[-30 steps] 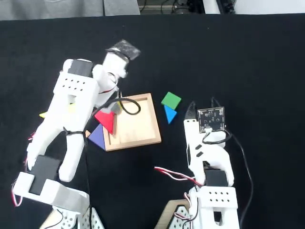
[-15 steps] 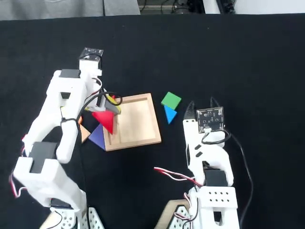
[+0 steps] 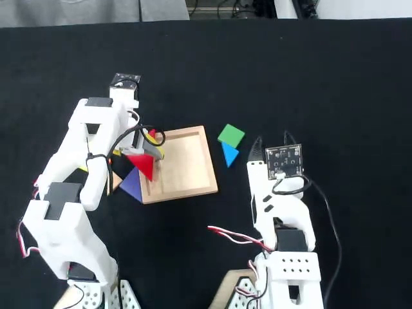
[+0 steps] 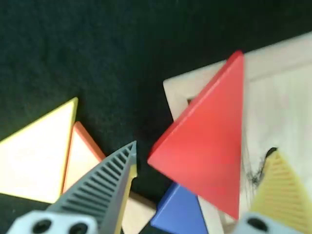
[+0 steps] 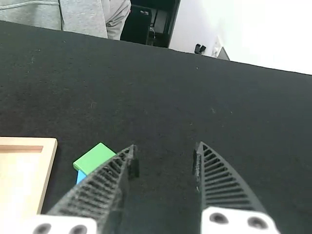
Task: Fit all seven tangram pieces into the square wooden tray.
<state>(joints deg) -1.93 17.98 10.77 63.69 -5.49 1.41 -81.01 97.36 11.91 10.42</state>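
Note:
The square wooden tray point(image 3: 187, 164) lies left of centre. A red triangle point(image 3: 143, 161) rests tilted over the tray's left rim point(image 4: 174, 92), partly inside. My left gripper point(image 3: 145, 152) hangs low over it, open, its grey and yellow fingers point(image 4: 105, 187) straddling the red triangle point(image 4: 204, 146) without clearly touching it. A blue-purple piece point(image 3: 132, 185) and an orange triangle point(image 3: 114, 180) lie just outside that rim, with a yellow triangle point(image 4: 36, 156) beside them. A green square point(image 3: 231, 136) and a blue triangle point(image 3: 229, 153) lie right of the tray. My right gripper point(image 3: 272, 141) stands open near them.
Black cloth covers the table point(image 3: 335, 84). In the right wrist view the green square point(image 5: 95, 157) and the tray's corner point(image 5: 24, 165) lie to the left of the open right gripper point(image 5: 165, 148). Loose red and white wires point(image 3: 232, 233) trail by the right arm's base.
The left arm has swung from over the tray's back-left corner to its left side and come down around the red triangle. The right arm has kept still.

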